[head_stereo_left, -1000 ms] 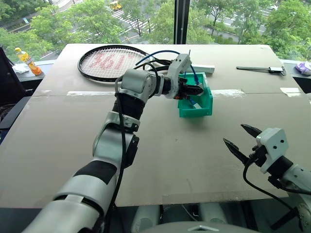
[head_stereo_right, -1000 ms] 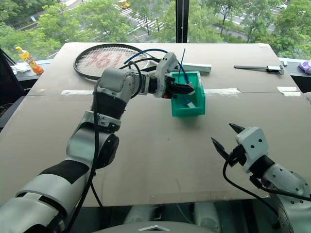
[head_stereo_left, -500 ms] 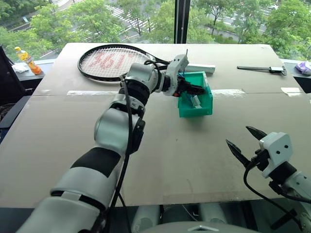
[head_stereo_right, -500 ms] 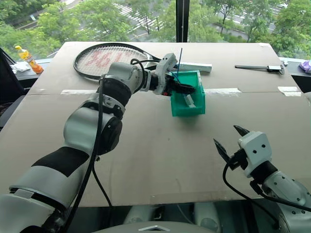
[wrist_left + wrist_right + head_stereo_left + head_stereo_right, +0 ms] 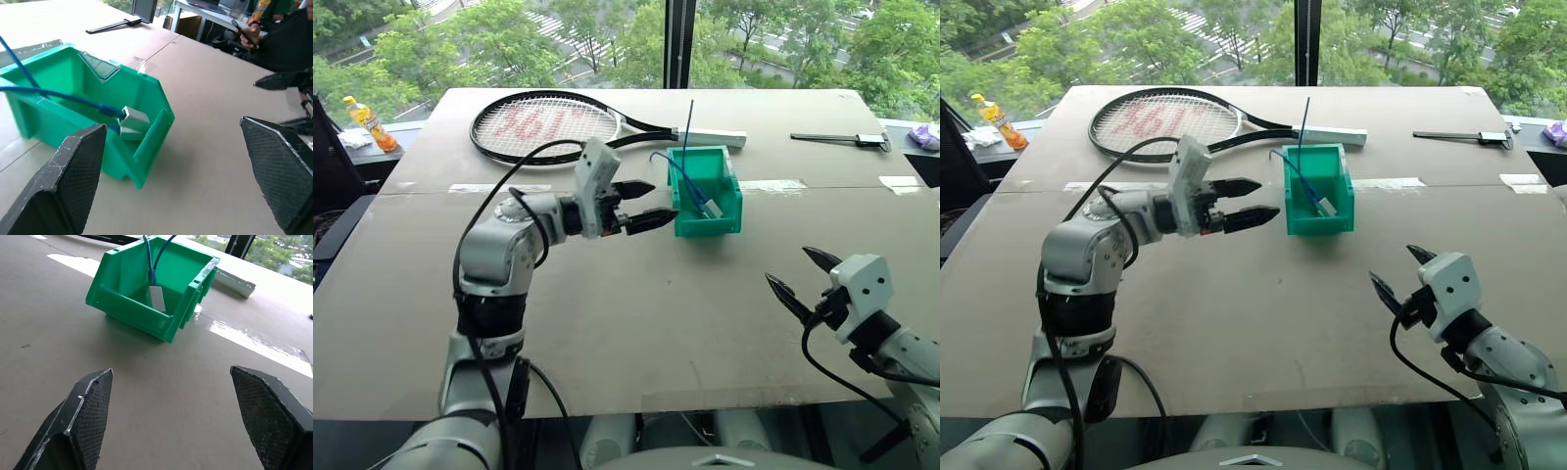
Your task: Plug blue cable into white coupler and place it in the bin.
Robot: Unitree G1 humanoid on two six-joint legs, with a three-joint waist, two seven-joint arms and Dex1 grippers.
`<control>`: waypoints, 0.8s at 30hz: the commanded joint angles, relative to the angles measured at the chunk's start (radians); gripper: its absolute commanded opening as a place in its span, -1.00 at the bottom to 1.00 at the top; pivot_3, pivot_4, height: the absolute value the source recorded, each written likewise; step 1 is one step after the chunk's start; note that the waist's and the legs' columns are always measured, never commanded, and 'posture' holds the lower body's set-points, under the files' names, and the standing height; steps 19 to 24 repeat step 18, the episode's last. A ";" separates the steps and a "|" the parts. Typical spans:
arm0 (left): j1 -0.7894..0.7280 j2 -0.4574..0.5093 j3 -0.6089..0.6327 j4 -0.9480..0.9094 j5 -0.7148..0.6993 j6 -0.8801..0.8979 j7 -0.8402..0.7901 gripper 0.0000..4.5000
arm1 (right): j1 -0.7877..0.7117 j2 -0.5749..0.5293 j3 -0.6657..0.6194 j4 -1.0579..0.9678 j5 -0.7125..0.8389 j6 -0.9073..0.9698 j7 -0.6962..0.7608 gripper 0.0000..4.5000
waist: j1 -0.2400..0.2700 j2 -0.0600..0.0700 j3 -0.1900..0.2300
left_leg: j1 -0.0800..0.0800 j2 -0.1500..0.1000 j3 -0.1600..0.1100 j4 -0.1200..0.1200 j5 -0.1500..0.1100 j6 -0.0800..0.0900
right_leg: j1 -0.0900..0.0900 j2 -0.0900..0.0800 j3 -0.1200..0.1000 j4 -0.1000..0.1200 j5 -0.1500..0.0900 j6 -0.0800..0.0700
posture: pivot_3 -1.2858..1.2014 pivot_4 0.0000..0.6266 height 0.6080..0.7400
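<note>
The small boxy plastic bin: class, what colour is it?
Teal-green bin; right wrist view shows it best.

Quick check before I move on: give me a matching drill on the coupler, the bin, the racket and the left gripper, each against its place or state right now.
Column one:
1. white coupler
2. bin
3. racket
4. left gripper

Column two:
A. open and empty, beside the bin on the robot's left
B. lying flat at the far side of the table
C. on the end of the blue cable, down inside the bin
D. standing on the table near the tape line, lowered lip toward the robot

Pairs: 1-C, 2-D, 3-B, 4-A
</note>
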 commanded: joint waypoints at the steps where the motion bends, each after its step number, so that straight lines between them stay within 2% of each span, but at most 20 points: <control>1: 0.136 0.041 0.054 -0.092 -0.021 -0.114 -0.011 0.99 | 0.040 -0.013 -0.058 0.014 0.017 -0.063 0.035 0.67 | 0.004 0.000 0.000 | 0.000 0.000 0.000 0.000 0.000 0.000 | 0.000 0.000 -0.001 0.000 0.000 0.000 | 0.03 -0.52 1.00; 3: 0.252 0.099 0.053 -0.106 0.029 -0.221 -0.033 0.99 | 0.082 -0.018 -0.089 0.033 0.021 -0.092 0.053 0.67 | 0.007 0.000 0.000 | 0.000 0.000 -0.001 0.001 0.000 0.000 | 0.000 0.000 -0.001 0.000 0.000 0.000 | 0.03 -0.52 1.00; 5: 0.326 0.125 0.089 -0.138 0.006 -0.239 -0.022 0.99 | 0.123 -0.016 -0.127 0.051 0.034 -0.110 0.067 0.67 | 0.008 0.000 0.000 | 0.000 0.000 -0.001 0.001 0.000 0.000 | 0.000 0.000 -0.001 0.000 0.000 0.000 | 0.03 -0.52 1.00; 12: 0.511 0.149 0.192 -0.154 -0.050 -0.337 -0.037 0.99 | 0.216 -0.051 -0.211 0.074 0.063 -0.162 0.146 0.67 | 0.004 0.000 0.000 | 0.000 0.000 -0.001 0.001 0.000 0.000 | 0.001 -0.002 -0.003 0.000 -0.002 0.004 | 0.03 -0.52 1.00; 18: 0.584 0.157 0.220 -0.111 -0.068 -0.376 -0.027 0.99 | 0.232 -0.070 -0.252 0.097 0.089 -0.184 0.189 0.67 | 0.004 0.001 -0.001 | 0.001 0.001 -0.001 0.000 0.000 0.000 | 0.001 -0.002 -0.003 -0.001 -0.003 0.004 | 0.03 -0.52 1.00; 24: 0.584 0.157 0.220 -0.111 -0.068 -0.376 -0.027 0.99 | 0.232 -0.070 -0.252 0.097 0.089 -0.184 0.189 0.67 | 0.004 0.001 -0.001 | 0.001 0.001 -0.001 0.000 0.000 0.000 | 0.001 -0.002 -0.003 -0.001 -0.003 0.004 | 0.03 -0.52 1.00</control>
